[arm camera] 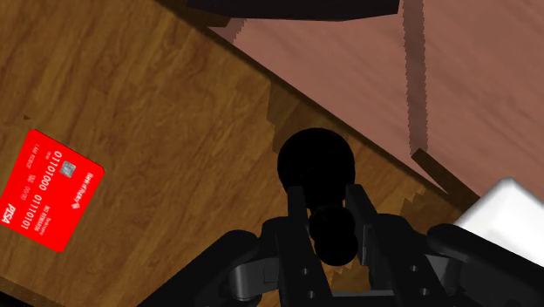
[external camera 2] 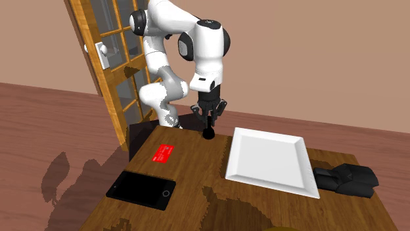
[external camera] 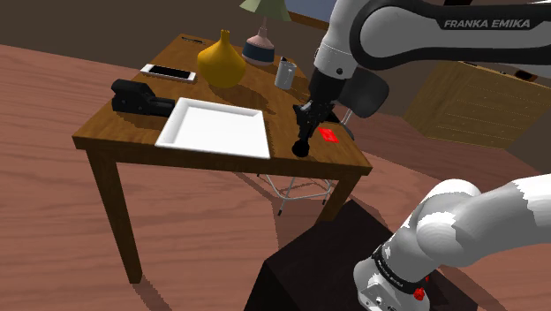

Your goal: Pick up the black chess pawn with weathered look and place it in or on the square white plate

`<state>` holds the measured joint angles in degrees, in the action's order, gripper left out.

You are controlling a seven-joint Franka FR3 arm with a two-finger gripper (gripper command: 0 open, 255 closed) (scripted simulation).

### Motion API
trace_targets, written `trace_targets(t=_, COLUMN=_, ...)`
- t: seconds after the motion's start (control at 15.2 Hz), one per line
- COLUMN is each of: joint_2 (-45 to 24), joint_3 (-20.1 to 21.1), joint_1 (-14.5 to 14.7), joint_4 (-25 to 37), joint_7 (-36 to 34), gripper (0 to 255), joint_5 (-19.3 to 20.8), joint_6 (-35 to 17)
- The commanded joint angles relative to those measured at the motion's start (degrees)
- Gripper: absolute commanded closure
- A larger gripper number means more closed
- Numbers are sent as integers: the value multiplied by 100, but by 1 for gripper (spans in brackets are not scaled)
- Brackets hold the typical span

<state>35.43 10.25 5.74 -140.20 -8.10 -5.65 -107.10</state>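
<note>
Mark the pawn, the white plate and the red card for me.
black pawn point(arm camera: 316, 161): wrist view, its round base.
white plate point(external camera: 216, 128): shoulder view, bare flat centre.
red card point(external camera 2: 163, 154): second exterior view, its middle.

The pawn point(external camera: 302, 147) is black, plate point(external camera: 215, 129) white (card point(external camera: 329, 135) red)

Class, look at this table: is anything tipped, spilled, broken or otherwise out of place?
Nothing stands out. The plate lies flat, the vase stands upright, and the gripper clasps the pawn upright.

I see a home around me: plank floor point(external camera: 53, 194), a small wooden table point(external camera: 115, 130) carrying a lamp point(external camera: 263, 40) and yellow vase point(external camera: 221, 62), a dresser point(external camera: 477, 102), a glass-paned wooden door point(external camera 2: 108, 72).
</note>
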Motion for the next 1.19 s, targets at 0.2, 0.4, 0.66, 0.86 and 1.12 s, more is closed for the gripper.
trace_targets(t=0.2, joint_2=-1, joint_3=-6, joint_1=-4, joint_4=67, joint_7=-2, gripper=255, joint_5=6, joint_6=79)
trace_targets(t=0.4, joint_2=6, joint_3=-24, joint_1=-11, joint_4=293, joint_7=-4, gripper=255, joint_5=21, joint_6=312)
trace_targets(t=0.66, joint_2=-3, joint_3=-47, joint_1=-21, joint_4=607, joint_7=-7, gripper=255, joint_5=42, joint_6=616)
trace_targets(t=0.86, joint_2=-24, joint_3=-62, joint_1=-30, joint_4=852, joint_7=-10, gripper=255, joint_5=56, joint_6=842)
trace_targets(t=1.12, joint_2=-68, joint_3=-81, joint_1=-41, joint_4=1193, joint_7=-16, gripper=255, joint_5=75, joint_6=1138)
